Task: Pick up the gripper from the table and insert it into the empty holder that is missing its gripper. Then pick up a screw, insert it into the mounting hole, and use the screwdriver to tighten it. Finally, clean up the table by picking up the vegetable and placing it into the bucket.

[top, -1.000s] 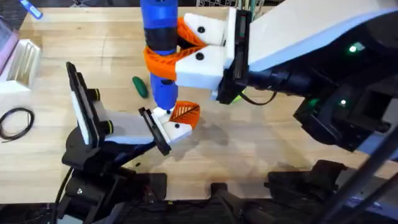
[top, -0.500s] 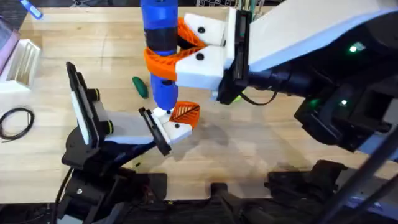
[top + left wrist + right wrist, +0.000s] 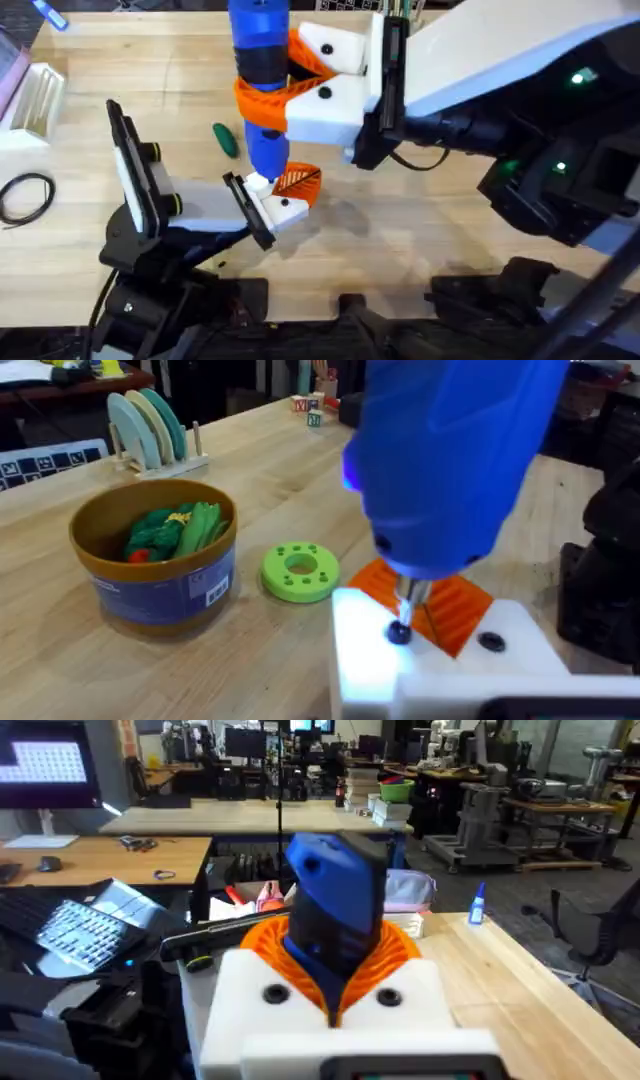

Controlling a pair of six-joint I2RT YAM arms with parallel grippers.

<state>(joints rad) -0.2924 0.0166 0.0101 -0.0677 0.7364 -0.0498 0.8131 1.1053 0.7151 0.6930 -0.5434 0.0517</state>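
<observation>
Blue screwdriver [image 3: 259,80] upright (tip on holder [image 3: 283,208]).

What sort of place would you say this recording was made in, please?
Most likely a robotics lab or workshop: a wooden workbench, a monitor and keyboard beside it, and rows of cluttered benches and office chairs behind.

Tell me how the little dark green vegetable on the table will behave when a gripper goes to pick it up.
The vegetable looks small, so it is probably light. Its rounded oblong shape lying flat on the bare wooden table suggests it could roll or skid if nudged from one side. Its surface looks smooth, so it may slip unless the fingers close across its narrow width.
</observation>
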